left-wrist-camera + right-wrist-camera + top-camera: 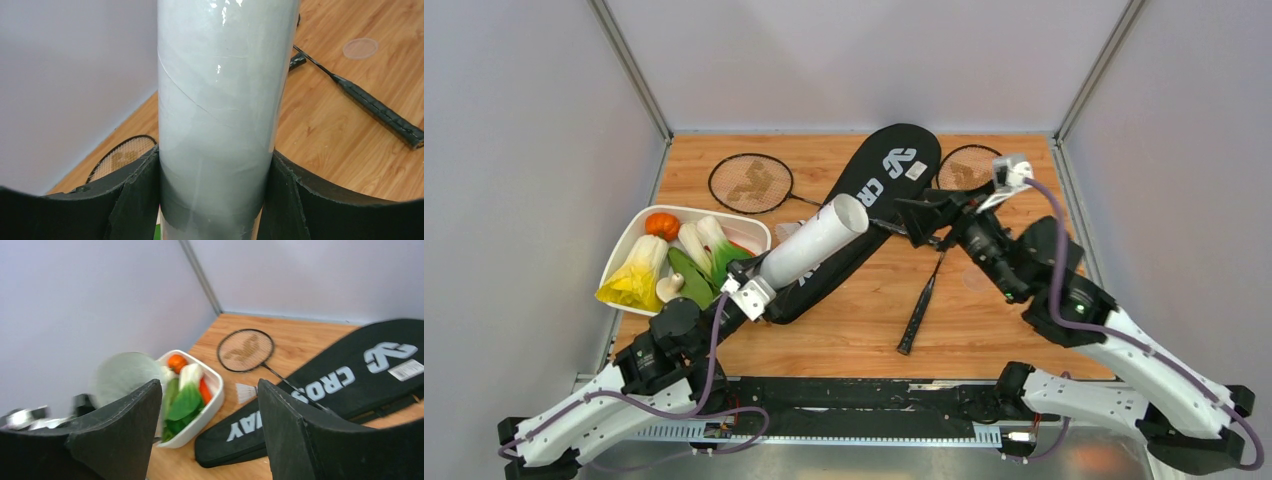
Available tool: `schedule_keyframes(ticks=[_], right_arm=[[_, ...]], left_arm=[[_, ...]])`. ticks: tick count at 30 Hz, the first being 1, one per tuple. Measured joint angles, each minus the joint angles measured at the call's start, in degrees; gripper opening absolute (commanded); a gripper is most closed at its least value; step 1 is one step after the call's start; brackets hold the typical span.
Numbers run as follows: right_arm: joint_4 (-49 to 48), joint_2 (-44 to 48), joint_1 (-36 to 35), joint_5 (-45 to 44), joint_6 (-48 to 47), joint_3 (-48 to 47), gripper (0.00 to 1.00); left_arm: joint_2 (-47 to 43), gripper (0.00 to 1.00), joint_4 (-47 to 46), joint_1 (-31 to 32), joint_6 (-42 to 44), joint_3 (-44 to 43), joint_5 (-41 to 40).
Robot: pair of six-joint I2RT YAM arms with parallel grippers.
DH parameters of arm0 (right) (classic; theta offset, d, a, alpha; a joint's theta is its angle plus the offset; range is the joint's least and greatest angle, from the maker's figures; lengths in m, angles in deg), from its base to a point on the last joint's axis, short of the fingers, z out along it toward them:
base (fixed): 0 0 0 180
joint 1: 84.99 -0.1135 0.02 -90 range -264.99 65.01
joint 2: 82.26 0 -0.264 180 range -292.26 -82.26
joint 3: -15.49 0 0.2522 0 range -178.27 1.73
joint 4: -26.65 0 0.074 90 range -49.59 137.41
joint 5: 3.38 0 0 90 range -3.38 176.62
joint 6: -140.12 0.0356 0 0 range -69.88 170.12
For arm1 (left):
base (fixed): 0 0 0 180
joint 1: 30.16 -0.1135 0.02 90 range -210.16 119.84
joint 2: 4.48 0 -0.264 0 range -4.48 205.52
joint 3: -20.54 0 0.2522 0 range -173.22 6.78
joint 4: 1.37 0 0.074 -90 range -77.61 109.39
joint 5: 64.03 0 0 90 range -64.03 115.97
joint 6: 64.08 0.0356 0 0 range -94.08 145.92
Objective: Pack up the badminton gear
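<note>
My left gripper (pixel 759 290) (pixel 215 155) is shut on the lower end of the long white tube (pixel 814 245) (pixel 220 90), which tilts up and to the right over the black CROSSWAY racket bag (pixel 879 190) (pixel 350 385). One racket (pixel 749 183) (pixel 245 350) lies at the back left. A second racket (pixel 924 300) (pixel 375 107) runs from the back right, beside the bag, toward the front. My right gripper (pixel 919 222) (pixel 209 385) hovers open and empty just right of the tube's open mouth (pixel 125 375). A white shuttlecock (pixel 245 391) lies by the bag's edge.
A white tray (pixel 629 245) (pixel 216 390) of toy vegetables stands at the left, close to the left arm. A small clear round lid (pixel 360 48) lies on the wood near the second racket's handle. Grey walls close in the back and both sides.
</note>
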Motion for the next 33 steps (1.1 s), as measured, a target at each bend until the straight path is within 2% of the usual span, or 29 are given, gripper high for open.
schedule_keyframes(ticks=[4, 7, 14, 18, 23, 28, 33], right_arm=[[-5.27, -7.32, 0.09, -7.26, -0.68, 4.07, 0.69], [-8.57, -16.22, 0.83, -10.19, -0.85, 5.55, 0.67], [-15.82, -36.0, 3.08, -8.87, 1.95, 5.35, 0.62], [-18.38, -47.95, 3.54, -6.19, 2.6, 0.24, 0.56], [-20.17, -60.57, 3.54, -2.32, 1.75, -7.8, 0.54], [-20.65, -69.9, 3.52, 1.51, 1.2, -15.19, 0.54], [-20.94, -76.22, 3.28, 1.77, 0.83, -20.46, 0.56]], left_arm=[[-2.64, 0.52, -0.31, 0.0, 0.17, -0.24, -2.19], [-5.73, 0.52, -0.9, 0.0, 0.15, -1.62, -3.5], [-11.52, 0.52, -2.4, 0.0, 0.13, -6.51, -4.57], [-12.59, 0.52, -1.46, 0.0, 0.09, -9.49, -4.52], [-14.21, 0.52, 0.24, 0.0, -0.28, -12.13, -4.48], [-16.48, 0.52, 1.84, 0.0, -0.72, -13.31, -4.24], [-16.76, 0.53, 3.34, 0.0, -0.74, -13.99, -4.22]])
